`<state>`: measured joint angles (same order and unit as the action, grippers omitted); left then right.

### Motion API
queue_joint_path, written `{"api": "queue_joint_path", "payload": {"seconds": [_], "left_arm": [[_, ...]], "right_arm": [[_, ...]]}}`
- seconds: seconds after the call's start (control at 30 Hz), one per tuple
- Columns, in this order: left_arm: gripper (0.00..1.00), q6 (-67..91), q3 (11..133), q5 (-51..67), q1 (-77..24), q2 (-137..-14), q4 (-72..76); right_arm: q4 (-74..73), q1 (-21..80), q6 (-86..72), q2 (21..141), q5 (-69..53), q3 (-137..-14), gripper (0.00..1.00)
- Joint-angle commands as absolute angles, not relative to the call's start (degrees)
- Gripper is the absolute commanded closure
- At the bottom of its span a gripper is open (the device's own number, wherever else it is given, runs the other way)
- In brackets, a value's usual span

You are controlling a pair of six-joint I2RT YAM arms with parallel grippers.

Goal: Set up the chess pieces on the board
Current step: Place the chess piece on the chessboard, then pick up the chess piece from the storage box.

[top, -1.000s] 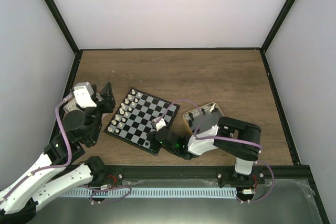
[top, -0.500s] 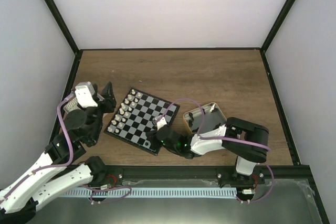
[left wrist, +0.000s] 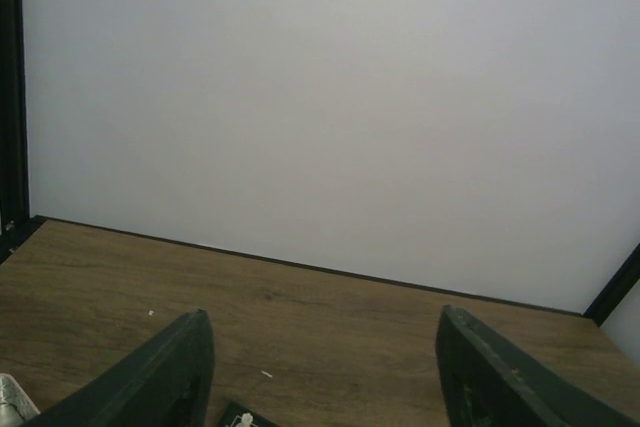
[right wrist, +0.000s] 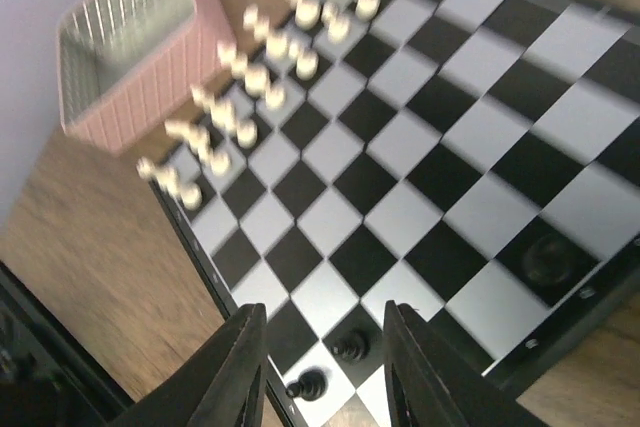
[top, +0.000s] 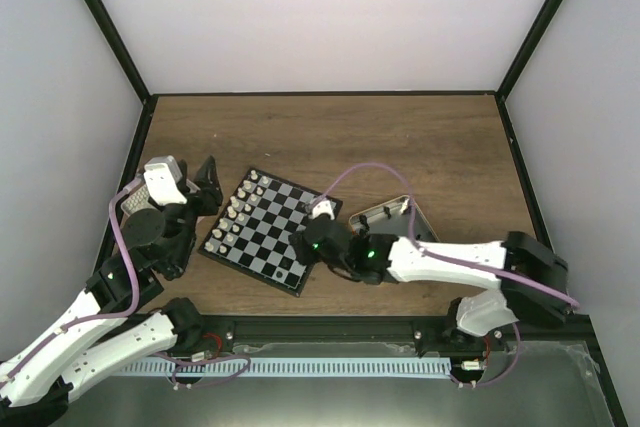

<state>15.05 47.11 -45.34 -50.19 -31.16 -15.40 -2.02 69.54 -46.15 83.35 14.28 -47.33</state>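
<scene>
The board (top: 262, 230) lies left of centre, with the cream-white pieces (top: 240, 207) lined in two rows along its far-left edge. My right gripper (top: 301, 249) hangs over the board's near right corner, open and empty. In the right wrist view its fingers (right wrist: 238, 367) straddle two black pieces (right wrist: 349, 345) on the board's (right wrist: 400, 147) edge squares. A third black piece (right wrist: 548, 257) stands to the right, and the white pieces (right wrist: 250, 77) are far up. My left gripper (top: 205, 185) is open and empty beside the board's left corner, and its fingers (left wrist: 182, 367) frame bare wood.
The gold-rimmed tin (top: 396, 217) sits right of the board, partly under my right arm. The silver-and-pink tin (right wrist: 130, 42) stands beyond the board's left side, mostly hidden by my left arm in the top view. Black frame posts and white walls surround the table.
My right arm has lifted its gripper higher over the board's near right corner. My left arm has barely moved.
</scene>
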Motion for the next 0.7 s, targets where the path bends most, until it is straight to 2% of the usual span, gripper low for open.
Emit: {"api": "queue_joint_path", "payload": {"seconds": [0.0,0.13,0.33,0.43,0.5,0.57,0.67], "left_arm": [[0.35,16.5,47.0,-42.6,-50.1,-30.9,-16.0],[0.31,17.4,46.5,-40.3,-50.0,-31.4,-16.4],[0.21,19.3,45.2,-35.8,-50.1,-34.9,-16.0],[0.08,20.1,45.6,-32.0,-50.0,-38.5,-16.6],[0.0,19.9,44.8,-29.0,-50.1,-40.7,-15.5],[0.0,19.1,43.6,-26.5,-50.1,-43.3,-13.1],[0.0,18.2,42.3,-22.9,-49.9,-48.2,-9.5]], "right_arm": [[-17.7,65.2,-47.9,75.5,17.3,-53.4,0.64],[-26.9,58.8,-47.5,71.1,17.0,-56.6,0.56],[-34.1,45.7,-45.0,69.4,12.8,-56.6,0.54],[-33.6,39.4,-42.5,69.3,9.2,-53.9,0.56],[-31.8,35.0,-40.5,69.8,4.8,-51.3,0.62],[-29.3,31.8,-38.9,70.8,1.3,-48.7,0.66],[-27.9,29.2,-37.5,72.9,-1.4,-46.2,0.67]]}}
